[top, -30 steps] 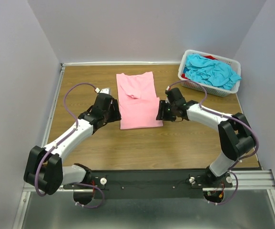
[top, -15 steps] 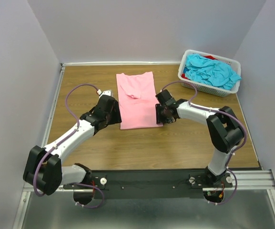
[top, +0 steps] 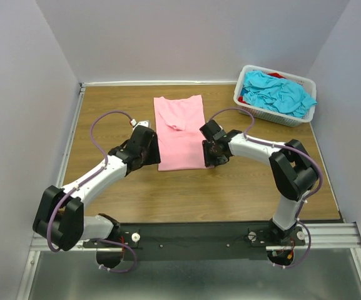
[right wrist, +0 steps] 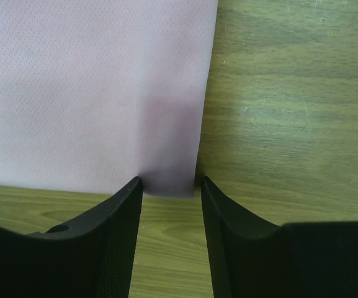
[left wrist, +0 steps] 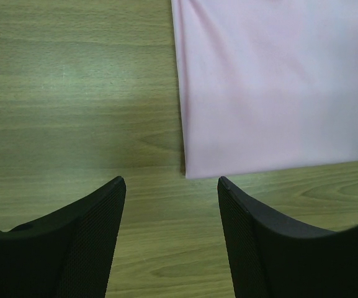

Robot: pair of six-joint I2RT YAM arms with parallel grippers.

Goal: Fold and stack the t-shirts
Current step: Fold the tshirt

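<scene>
Shirt [right wrist: 92, 93] corner now sits inside right end effector [right wrist: 170, 181].

Left gripper [left wrist: 169, 184] and right gripper [right wrist: 170, 182] hang low (jaws parted).

One t-shirt [top: 179, 131] is lying flat on the table [top: 167, 194], around the middle and toward the far side. A basket [top: 264, 116] is sitting at the far right corner, well apart from it, with the other t-shirts [top: 277, 92] lying heaped inside. The left gripper [top: 150, 147] is hanging over the table just beside the flat t-shirt's near left corner (the cloth lying ahead of its fingertips, not between them). The right gripper [top: 210, 153] is sitting at the near right corner, that corner lying between its fingers [right wrist: 120, 223].
</scene>
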